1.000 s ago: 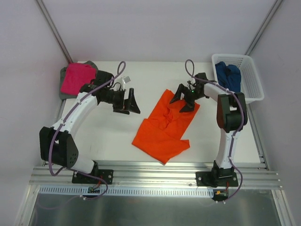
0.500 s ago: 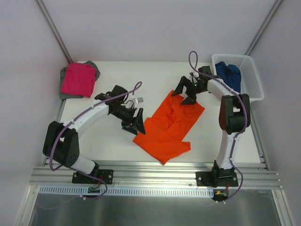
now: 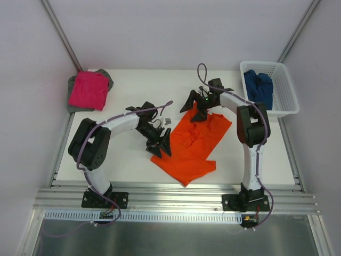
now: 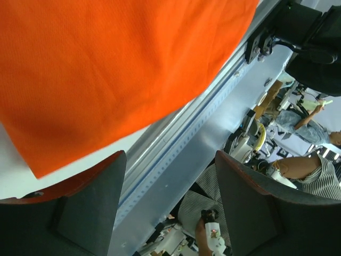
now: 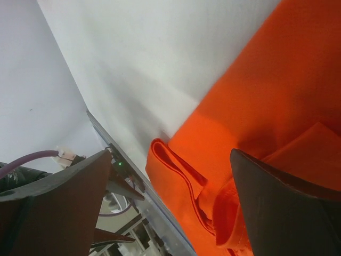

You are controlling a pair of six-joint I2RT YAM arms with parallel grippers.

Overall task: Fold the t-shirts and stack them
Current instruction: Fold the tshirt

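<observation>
Since the earlier frame, both arms have moved over the orange shirt (image 3: 186, 154): the left gripper (image 3: 161, 148) is at its left edge, the right gripper (image 3: 192, 109) at its far corner. Both sets of fingers are spread and empty. The shirt lies rumpled mid-table. It is likely soft, light and limp; pinch at hems or corners.

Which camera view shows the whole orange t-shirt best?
The top external view: the orange t-shirt shows nearly whole there. The left wrist view shows only one corner; the right wrist view, only some folded edges.
</observation>
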